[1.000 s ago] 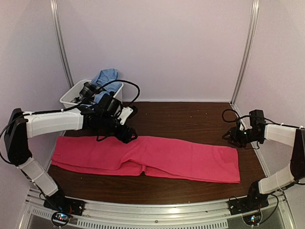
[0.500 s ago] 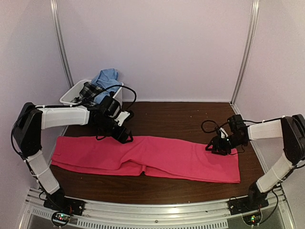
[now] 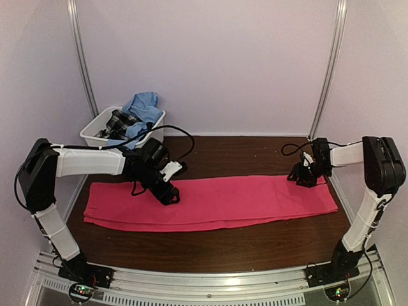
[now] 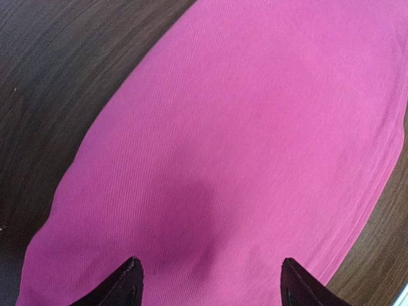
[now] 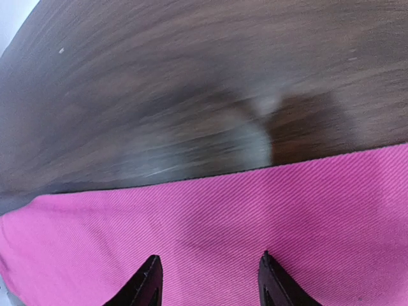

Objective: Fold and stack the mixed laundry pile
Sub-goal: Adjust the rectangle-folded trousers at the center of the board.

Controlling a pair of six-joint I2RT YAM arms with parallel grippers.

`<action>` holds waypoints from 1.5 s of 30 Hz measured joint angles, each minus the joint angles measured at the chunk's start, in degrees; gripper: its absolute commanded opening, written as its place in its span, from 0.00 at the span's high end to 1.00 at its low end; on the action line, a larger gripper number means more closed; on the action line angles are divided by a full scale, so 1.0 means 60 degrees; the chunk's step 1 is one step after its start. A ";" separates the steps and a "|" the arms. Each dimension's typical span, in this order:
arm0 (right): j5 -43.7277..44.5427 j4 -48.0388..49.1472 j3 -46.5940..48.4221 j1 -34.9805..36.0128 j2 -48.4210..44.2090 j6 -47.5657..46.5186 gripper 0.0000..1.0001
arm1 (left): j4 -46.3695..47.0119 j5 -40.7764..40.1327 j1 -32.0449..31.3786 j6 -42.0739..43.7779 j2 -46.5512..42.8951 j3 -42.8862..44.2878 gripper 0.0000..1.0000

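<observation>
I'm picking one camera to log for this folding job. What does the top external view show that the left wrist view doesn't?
Top external only: the white tub holding the blue shirt and plaid garment, the right claw at the right end of the pink cloth. Left wrist only: the cloth's ribbed weave. Both: the pink cloth, the wooden table, the left claw open above the cloth.

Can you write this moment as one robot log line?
bright pink-red cloth: long flat strip on dark wooden table | left tool: open over it | right tool: open near its edge
</observation>
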 measured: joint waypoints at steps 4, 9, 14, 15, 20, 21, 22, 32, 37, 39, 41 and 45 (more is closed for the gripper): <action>0.1020 -0.0299 0.0215 -0.0437 0.0004 -0.0306 0.48 | -0.0186 -0.0488 -0.0597 0.0375 0.0007 0.0000 0.33; 0.0856 -0.0834 0.0186 -0.0127 -0.0648 -0.0838 0.52 | -0.0240 -0.0637 -0.1013 0.0652 0.0127 -0.0146 0.39; -0.0062 -0.0648 0.0109 0.1843 -0.2222 -0.1417 0.53 | -0.0291 -0.0678 -0.0787 0.0634 -0.0754 -0.1096 0.42; -0.0240 -0.0459 0.0055 0.2415 -0.2495 -0.1508 0.54 | -0.0353 -0.0572 -0.0561 0.0423 -0.1049 -0.1235 0.42; -0.0561 0.0025 -0.0011 0.4838 -0.2659 -0.2266 0.58 | 0.0040 -0.0036 0.1978 -0.1840 -0.2983 -0.2120 0.31; -0.0517 0.0029 -0.0007 0.5249 -0.2539 -0.2463 0.59 | 0.0058 -0.0062 0.2350 -0.2357 -0.3391 -0.2324 0.29; -0.0455 0.0011 -0.0004 0.5679 -0.2390 -0.2663 0.59 | 0.0044 -0.0109 0.2663 -0.2991 -0.3901 -0.2565 0.29; 0.0936 -0.0586 0.0550 0.8375 -0.0765 -0.4284 0.65 | -0.0703 0.0146 0.4280 -0.7530 -0.6983 -0.5202 0.21; 0.1810 -0.0827 0.0729 0.8805 -0.0127 -0.4699 0.65 | -0.1337 0.0113 0.4579 -0.8349 -0.7235 -0.5406 0.17; 0.2153 -0.0958 0.0809 0.8874 0.0080 -0.4787 0.65 | -0.1508 0.0102 0.4630 -0.8521 -0.7209 -0.5406 0.18; 0.2397 -0.1002 0.0867 0.8929 0.0215 -0.4881 0.67 | -0.1672 0.0076 0.4743 -0.8699 -0.7169 -0.5406 0.19; 0.2918 -0.1122 0.0962 0.9041 0.0364 -0.5023 0.72 | -0.2157 -0.0073 0.5155 -0.8961 -0.7104 -0.5406 0.21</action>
